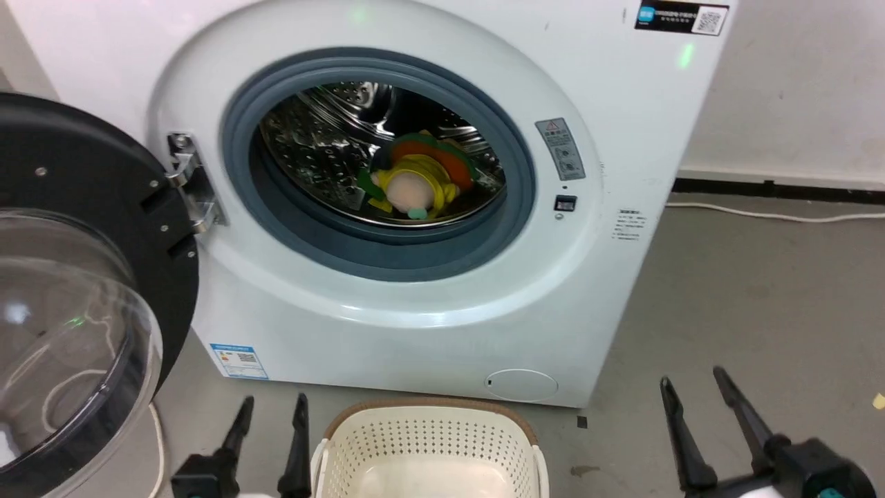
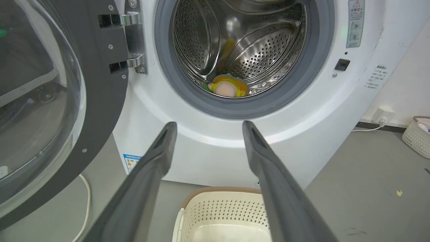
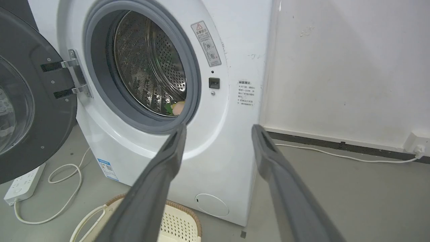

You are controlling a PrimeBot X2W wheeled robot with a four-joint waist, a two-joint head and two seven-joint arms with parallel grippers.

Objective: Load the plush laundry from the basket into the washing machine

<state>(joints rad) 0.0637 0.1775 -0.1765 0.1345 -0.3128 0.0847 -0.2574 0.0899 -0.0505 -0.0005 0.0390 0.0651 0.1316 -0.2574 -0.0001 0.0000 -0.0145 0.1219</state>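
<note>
Head view: a plush burger toy (image 1: 415,183) lies at the bottom of the drum (image 1: 318,138) of a white front-loading washing machine (image 1: 415,332), its peach end toward the opening and a small teal spot at its lower edge. The black-framed door (image 1: 83,207), with its clear dome, stands open at the left on a metal hinge (image 1: 190,183). On the grey floor (image 1: 760,290), just in front of the machine, sits a cream perforated basket (image 1: 429,432) with a brown rim, its pale bottom in view.

The left gripper (image 1: 274,399) hangs just left of the basket and the right gripper (image 1: 692,376) well off to its right. Each has its two dark fingers parted with nothing between them.

None of the writing on the machine can be read. A black sticker (image 1: 681,17) at the top right carries a QR code. A grey warning label (image 1: 560,147) beside the opening shows a red triangle. A blue-edged label (image 1: 238,361) sits at the lower left, and a block of small print (image 1: 630,225) is on the right.

The right wrist view shows a white power strip (image 3: 22,183) and a looped cable (image 3: 67,188) on the floor below the door.
</note>
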